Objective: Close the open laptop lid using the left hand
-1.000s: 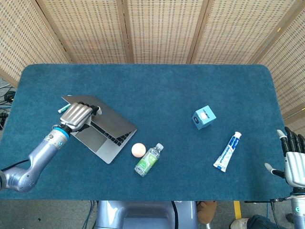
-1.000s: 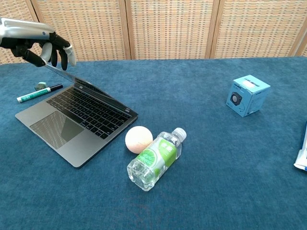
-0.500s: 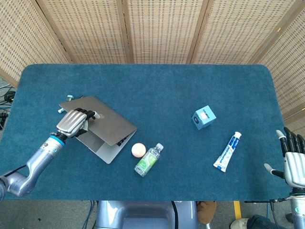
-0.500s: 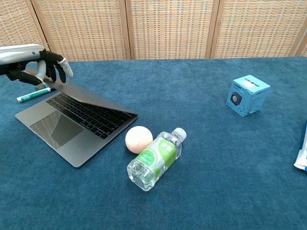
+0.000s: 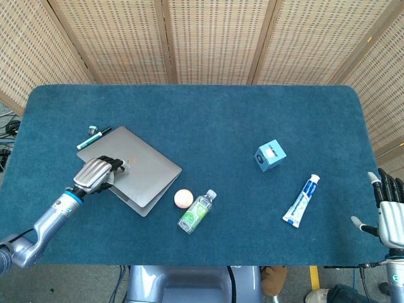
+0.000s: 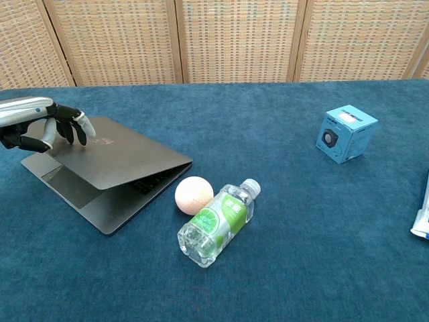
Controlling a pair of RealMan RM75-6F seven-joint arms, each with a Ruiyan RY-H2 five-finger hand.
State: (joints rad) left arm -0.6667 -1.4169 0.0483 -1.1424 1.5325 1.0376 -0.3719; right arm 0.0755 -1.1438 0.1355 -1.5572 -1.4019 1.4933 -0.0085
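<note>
Grey slim metal laptop (image 6: pixel 114 176) lies left of the peach ball (image 6: pixel 194 195) on the blue tabletop (image 5: pixel 208 120), lid nearly down. We press our left hand (image 5: pixel 95 175), fingers (image 6: pixel 72 127) spread and gripping nothing, on the lid near its middle, beside the logo.

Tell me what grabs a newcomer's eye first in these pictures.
The left robot hand presses the grey laptop lid down at the table's left side, with a narrow gap open above the keyboard. Just right of the laptop lie a peach ball and a clear plastic bottle with a green label. A light-blue cube box stands apart at right.
</note>
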